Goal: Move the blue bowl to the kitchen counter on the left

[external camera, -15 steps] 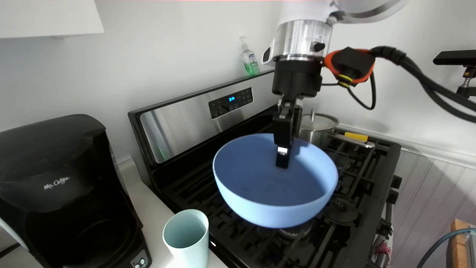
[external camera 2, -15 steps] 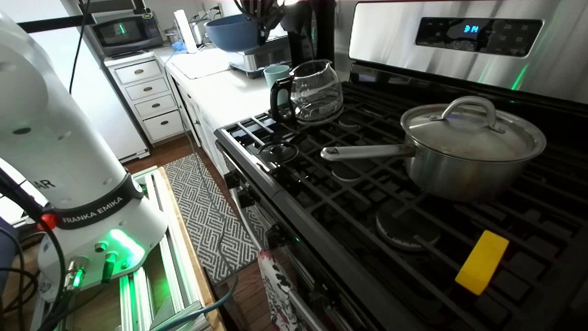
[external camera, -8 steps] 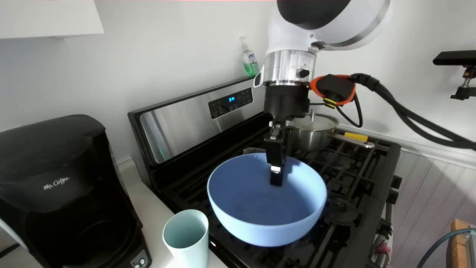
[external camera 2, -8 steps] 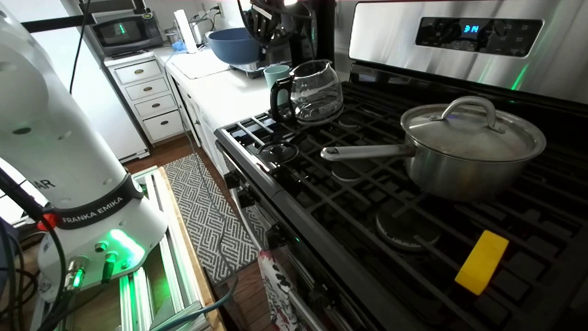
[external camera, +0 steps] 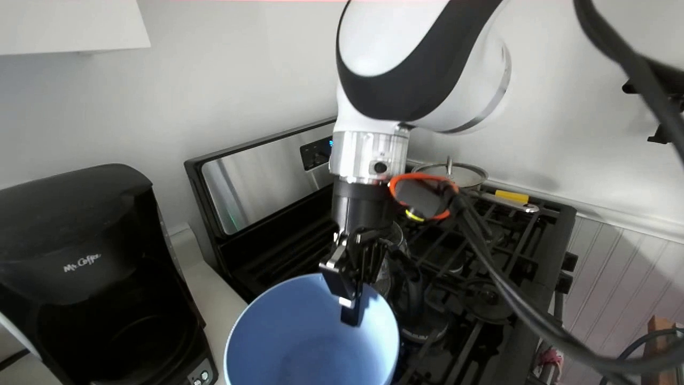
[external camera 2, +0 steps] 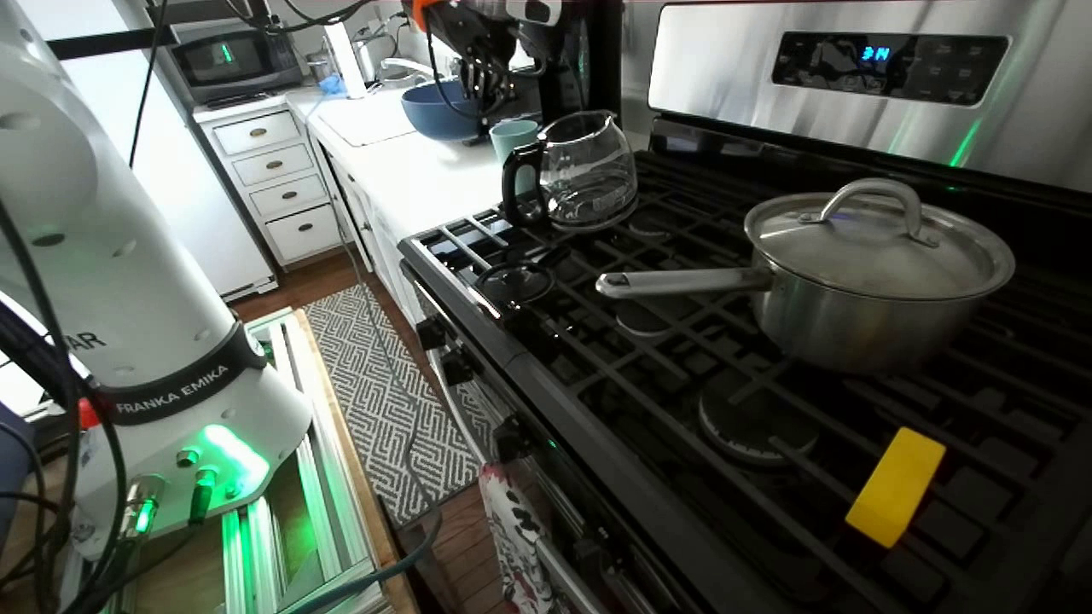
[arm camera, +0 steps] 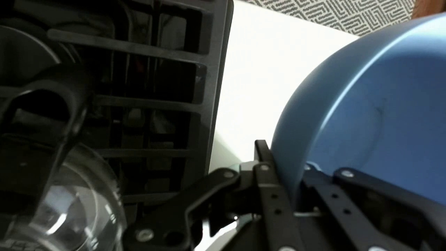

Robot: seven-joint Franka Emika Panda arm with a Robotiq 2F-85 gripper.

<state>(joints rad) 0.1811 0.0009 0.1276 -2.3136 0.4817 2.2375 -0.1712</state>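
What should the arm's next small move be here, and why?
Probably lower the blue bowl slowly, without releasing yet: the gripper pinches its rim over the kitchen counter, the views don't clearly show it resting there, and the pale teal cup appears close by in an exterior view.

Blue bowl (external camera: 304, 337), white counter (external camera 2: 435, 175), geometric grey rug (external camera 2: 367, 384), perhaps floral cloth (external camera 2: 516, 546).

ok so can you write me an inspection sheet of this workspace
Surface: off-white counter beside black stove
Job's things: blue bowl over the counter, contact beneath it unclear
Clutter: glass carafe, lidded pot and yellow block on the stove; teal cup and coffee maker on the counter
Claw: closed on the bowl's wall
Cables: black cable runs off the arm, crossing before the stove in an exterior view
Surroundings: microwave, patterned rug, hanging towel
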